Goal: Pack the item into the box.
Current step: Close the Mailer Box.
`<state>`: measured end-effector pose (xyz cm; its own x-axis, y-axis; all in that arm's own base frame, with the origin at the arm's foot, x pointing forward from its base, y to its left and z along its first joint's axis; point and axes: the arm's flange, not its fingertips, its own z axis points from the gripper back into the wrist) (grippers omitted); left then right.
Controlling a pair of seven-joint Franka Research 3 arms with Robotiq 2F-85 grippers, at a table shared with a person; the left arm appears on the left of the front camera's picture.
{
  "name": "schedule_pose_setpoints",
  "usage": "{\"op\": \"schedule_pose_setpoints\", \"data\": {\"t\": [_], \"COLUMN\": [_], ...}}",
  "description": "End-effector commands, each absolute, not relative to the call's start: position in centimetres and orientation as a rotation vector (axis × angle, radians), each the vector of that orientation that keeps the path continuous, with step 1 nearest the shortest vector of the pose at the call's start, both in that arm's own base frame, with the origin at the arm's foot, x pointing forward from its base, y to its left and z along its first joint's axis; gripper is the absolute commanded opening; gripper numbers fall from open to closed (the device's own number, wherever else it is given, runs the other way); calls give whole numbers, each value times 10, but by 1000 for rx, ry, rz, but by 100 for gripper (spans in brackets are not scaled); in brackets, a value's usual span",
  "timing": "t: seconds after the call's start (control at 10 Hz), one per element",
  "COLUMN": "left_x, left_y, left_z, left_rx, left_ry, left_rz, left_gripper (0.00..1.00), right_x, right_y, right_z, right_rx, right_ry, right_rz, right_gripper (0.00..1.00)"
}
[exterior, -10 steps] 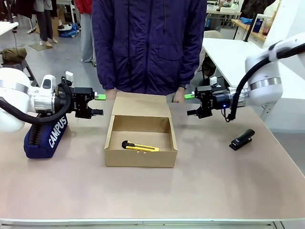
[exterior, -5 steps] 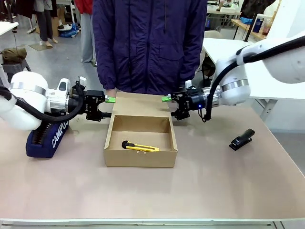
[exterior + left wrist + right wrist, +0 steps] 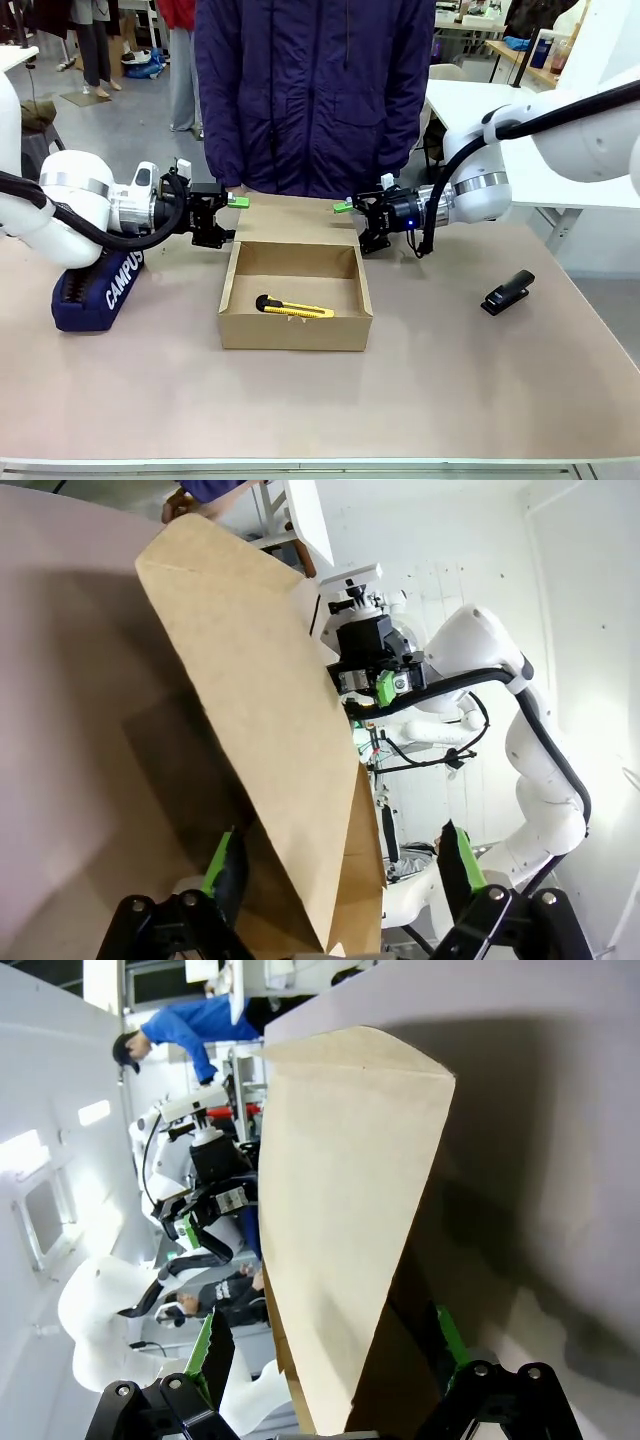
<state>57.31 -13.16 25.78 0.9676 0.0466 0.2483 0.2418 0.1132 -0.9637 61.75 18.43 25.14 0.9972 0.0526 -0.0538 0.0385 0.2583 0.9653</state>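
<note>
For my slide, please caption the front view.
Open jaws of the left arm and right arm straddle the raised lid of the box; the knife lies inside.

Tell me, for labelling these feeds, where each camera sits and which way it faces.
Front: fixed between the arms, facing the person across the table; left end effector and right end effector show.
Left wrist: on the left arm, looking along its fingers at the lid; right arm beyond.
Right wrist: likewise along its fingers; left arm beyond.
Shared: the lid.
</note>
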Motion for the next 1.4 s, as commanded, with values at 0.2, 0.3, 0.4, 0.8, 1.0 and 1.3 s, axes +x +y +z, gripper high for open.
{"op": "schedule_pose_setpoints", "data": {"t": [0.2, 0.3, 0.4, 0.8, 1.0, 1.3], "left_x": [577, 577, 578, 577, 577, 578], "left_y": [-135, -136, -136, -137, -138, -140], "left_z": [251, 251, 250, 247, 246, 245], "left_rx": [-1491, -1486, -1470, -1446, -1444, -1435], "left_ry": [-224, -218, -214, -204, -198, -191], "left_rz": [-115, -120, -125, -156, -162, -169], "left_gripper": [81, 81, 62, 42, 42, 42], "right_x": [620, 619, 619, 617, 616, 615], "right_y": [185, 184, 184, 184, 185, 185], "right_z": [258, 258, 259, 259, 260, 260], "right_rx": [1346, 1353, 1361, 1355, 1360, 1369], "right_ry": [74, 76, 91, 85, 80, 73], "right_rz": [-8, -16, -16, -8, 0, 7], "right_gripper": [84, 82, 66, 48, 48, 48]}}
